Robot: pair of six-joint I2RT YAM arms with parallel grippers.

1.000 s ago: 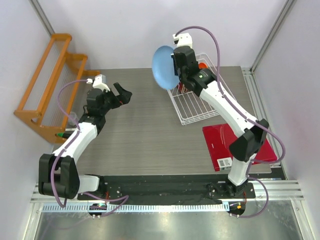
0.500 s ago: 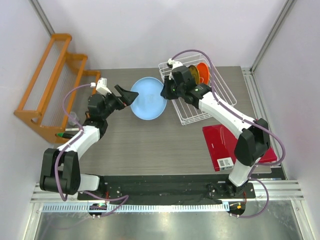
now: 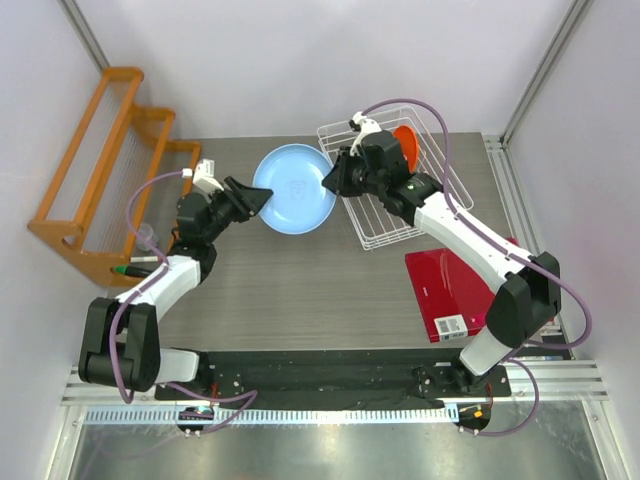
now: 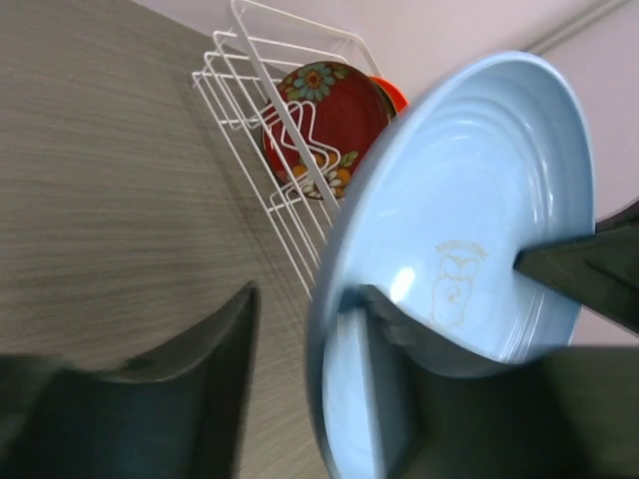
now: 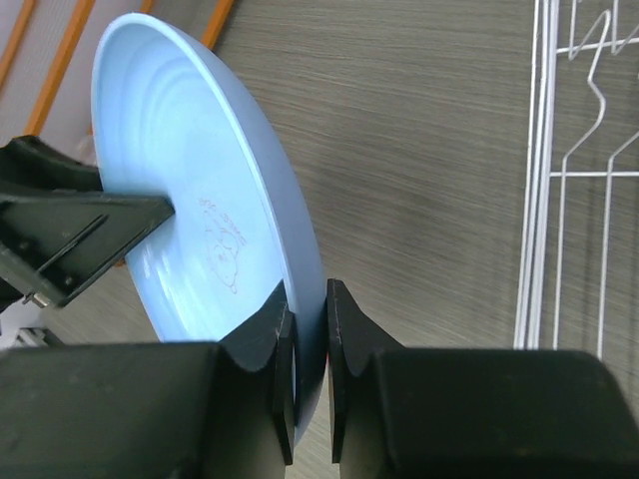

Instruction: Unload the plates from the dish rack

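The light blue plate hangs tilted over the table, left of the dish rack. My right gripper is shut on its right rim; the right wrist view shows both pads clamping the plate at my right gripper. My left gripper straddles the opposite rim. In the left wrist view one finger lies inside the plate, and the other finger stands apart from the rim. A dark red floral plate and an orange plate stand in the rack.
An orange wooden stepped rack stands at the far left by the wall. A flat red rectangle with a barcode label lies at the right, near the right arm. White rack wires run along the right side of the right wrist view.
The right arm carried the blue plate down and left from above the rack. The left gripper reached its far rim, and its jaws narrowed around it.
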